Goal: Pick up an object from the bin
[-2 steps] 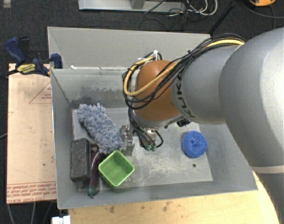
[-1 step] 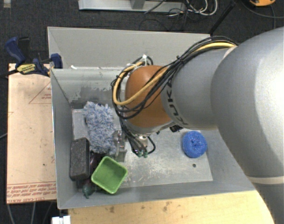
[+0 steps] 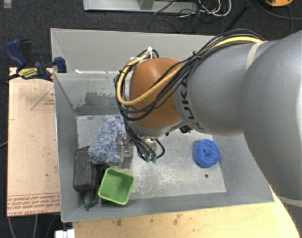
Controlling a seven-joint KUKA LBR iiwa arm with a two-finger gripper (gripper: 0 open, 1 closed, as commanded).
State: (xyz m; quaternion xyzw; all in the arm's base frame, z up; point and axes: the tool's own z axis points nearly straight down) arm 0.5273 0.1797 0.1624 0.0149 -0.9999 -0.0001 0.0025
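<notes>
Currently my gripper [image 3: 126, 151] low beside fluffy blue-white cloth [image 3: 104, 138], near green square plastic cup [image 3: 116, 186]. Open or closed: I cannot tell. Nothing visibly lifted; grasp, lift remain.

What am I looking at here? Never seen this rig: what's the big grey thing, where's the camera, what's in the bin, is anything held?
The big grey thing is a robot arm reaching in from the right. The orange cover and cables at its wrist are parts of it. The one camera looks down on a grey metal bin from above, slightly to one side. The gripper is low in the bin, right beside a blue-and-white fuzzy cloth left of centre. Nearby lie a dark grey block and a green square cup. A blue round scrubber sits apart on the right. Whether anything is held, this view does not settle.
</notes>
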